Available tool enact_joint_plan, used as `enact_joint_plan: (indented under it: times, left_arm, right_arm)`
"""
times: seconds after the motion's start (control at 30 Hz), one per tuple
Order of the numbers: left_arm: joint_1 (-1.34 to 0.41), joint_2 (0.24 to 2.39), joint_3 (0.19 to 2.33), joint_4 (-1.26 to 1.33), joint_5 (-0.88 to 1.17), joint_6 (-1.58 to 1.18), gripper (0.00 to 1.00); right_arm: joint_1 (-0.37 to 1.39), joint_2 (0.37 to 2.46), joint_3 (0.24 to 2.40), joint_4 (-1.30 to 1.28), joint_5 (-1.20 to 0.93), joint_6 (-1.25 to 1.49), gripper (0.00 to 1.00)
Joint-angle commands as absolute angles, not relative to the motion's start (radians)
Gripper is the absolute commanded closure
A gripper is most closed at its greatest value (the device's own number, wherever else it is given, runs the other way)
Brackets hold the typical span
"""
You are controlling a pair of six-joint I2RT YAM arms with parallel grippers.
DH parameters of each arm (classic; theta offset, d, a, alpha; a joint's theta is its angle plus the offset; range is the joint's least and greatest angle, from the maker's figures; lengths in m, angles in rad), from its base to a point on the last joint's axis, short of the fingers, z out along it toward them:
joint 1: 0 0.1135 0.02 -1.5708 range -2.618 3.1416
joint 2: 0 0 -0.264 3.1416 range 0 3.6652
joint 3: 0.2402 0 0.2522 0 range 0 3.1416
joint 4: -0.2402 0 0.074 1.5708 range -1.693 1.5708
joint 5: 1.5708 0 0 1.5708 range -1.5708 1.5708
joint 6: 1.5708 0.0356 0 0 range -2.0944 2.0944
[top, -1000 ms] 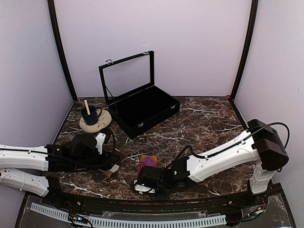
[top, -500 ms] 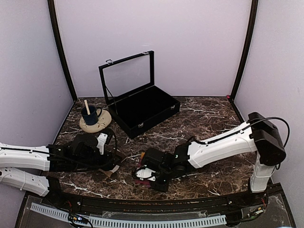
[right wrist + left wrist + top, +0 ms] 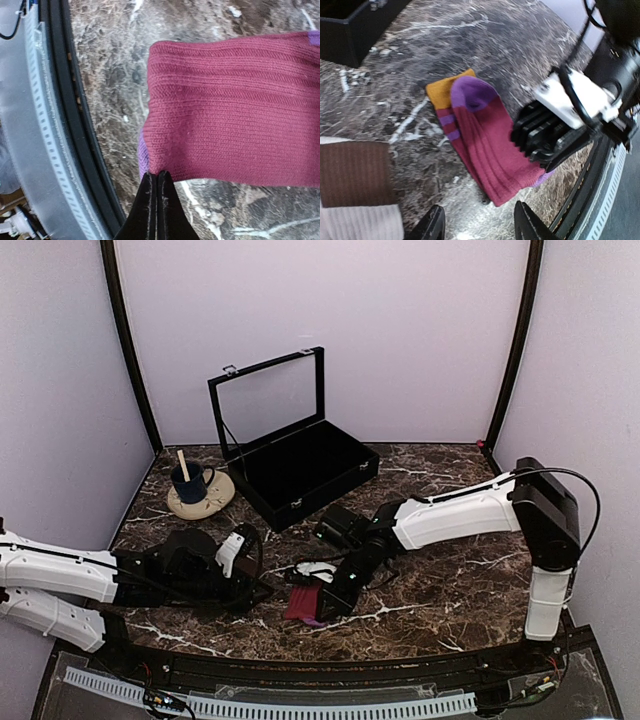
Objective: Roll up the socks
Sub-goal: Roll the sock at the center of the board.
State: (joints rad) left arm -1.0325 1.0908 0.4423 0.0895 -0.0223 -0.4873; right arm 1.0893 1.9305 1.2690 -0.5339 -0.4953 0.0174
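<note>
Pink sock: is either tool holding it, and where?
The right tool appears to pinch the pink sock at its cuff corner; the left tool holds nothing.

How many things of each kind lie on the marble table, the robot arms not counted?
Cloth socks: 2 (magenta-red sock, cream ribbed sock)
Black hinged case: 1
Dark blue cup: 1
Beige round saucer: 1
Wooden stick in the cup: 1
Total: 6

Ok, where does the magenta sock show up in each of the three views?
Top external: the magenta sock lies low centre, close to the marble table's front edge.
Left wrist: the magenta sock sits mid-frame, diagonal, purple toe uppermost.
Right wrist: the magenta sock fills the upper right, ribbed.
Shared landmark: the white perforated strip along the front edge, at bottom, right edge and left edge respectively.
</note>
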Motion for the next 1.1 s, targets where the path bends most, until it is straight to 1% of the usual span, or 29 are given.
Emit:
enact_joint_plan:
  times: [0.0, 0.27, 0.5, 0.77, 1.07]
  left_arm:
    - [-1.06, 1.166, 0.453, 0.18, 0.08, -0.416, 0.49]
    - [-1.112, 1.361, 0.571, 0.183, 0.162, -0.301, 0.43]
    - [-1.133, 1.46, 0.646, 0.153, 0.184, -0.223, 0.4]
    - [-1.138, 1.514, 0.691, 0.113, 0.162, -0.161, 0.4]
    - [-1.138, 1.563, 0.71, 0.098, 0.193, -0.116, 0.43]
  right_arm:
    - [1.055, 1.973, 1.318, -0.594, -0.695, 0.017, 1.0]
    - [0.982, 2.007, 1.339, -0.656, -0.805, -0.019, 1.0]
    - [0.953, 2.031, 1.354, -0.686, -0.84, -0.043, 1.0]
    - [0.95, 2.06, 1.379, -0.693, -0.871, -0.047, 1.0]
    - [0.943, 2.087, 1.403, -0.714, -0.89, -0.052, 1.0]
